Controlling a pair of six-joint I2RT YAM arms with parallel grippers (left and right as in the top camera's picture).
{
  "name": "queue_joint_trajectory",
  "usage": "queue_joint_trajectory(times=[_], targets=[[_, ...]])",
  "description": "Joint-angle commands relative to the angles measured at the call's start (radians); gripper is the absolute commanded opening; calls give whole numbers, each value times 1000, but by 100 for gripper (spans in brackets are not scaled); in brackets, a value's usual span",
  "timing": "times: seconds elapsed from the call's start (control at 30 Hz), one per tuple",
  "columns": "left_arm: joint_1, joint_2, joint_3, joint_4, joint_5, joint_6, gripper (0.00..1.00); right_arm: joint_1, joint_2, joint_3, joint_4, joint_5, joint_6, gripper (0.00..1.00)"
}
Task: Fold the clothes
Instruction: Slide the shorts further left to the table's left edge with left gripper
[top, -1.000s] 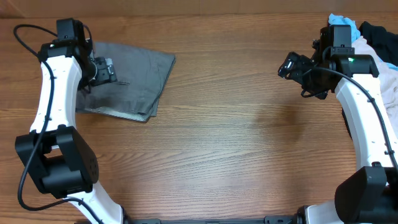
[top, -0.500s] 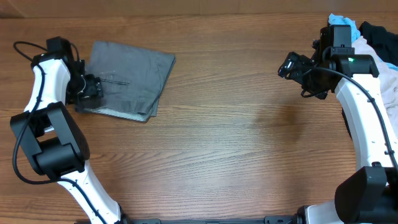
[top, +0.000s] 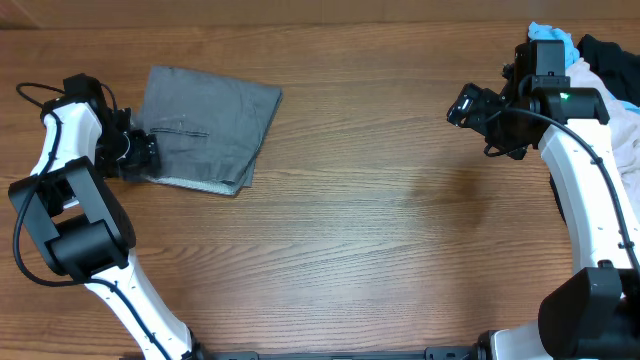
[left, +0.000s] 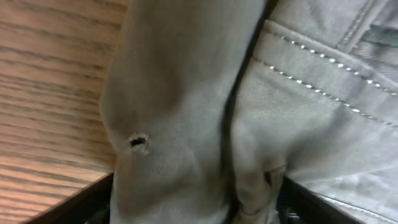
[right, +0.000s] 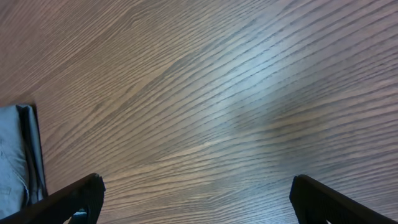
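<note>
Gray shorts (top: 212, 125) lie folded at the table's (top: 380, 230) far left. The left gripper (top: 143, 155) straddles their left edge with cloth between its wide fingers; I can't tell if it grips. The right gripper (top: 468, 106) hovers wide open and empty.

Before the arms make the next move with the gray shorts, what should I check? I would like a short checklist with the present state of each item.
1. The shorts lie folded flat on the table: ok.
2. The left gripper is at the left edge of the shorts, with fabric between its fingers: ok.
3. The left gripper is firmly closed on the fabric: cannot tell.
4. The right gripper is open and empty over bare wood: ok.
5. The right gripper is well apart from the shorts: ok.
6. The pile of other garments at the right edge does not touch the shorts: ok.
</note>
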Motion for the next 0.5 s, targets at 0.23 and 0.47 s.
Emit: queue_joint_trajectory(times=[0.23,0.47], targets=[[-3,45,6,-8,-2,26,21,2,0,2,2,10,-3,100],[-5,43,44,-31,29,13,4,2,0,2,1,10,-3,100]])
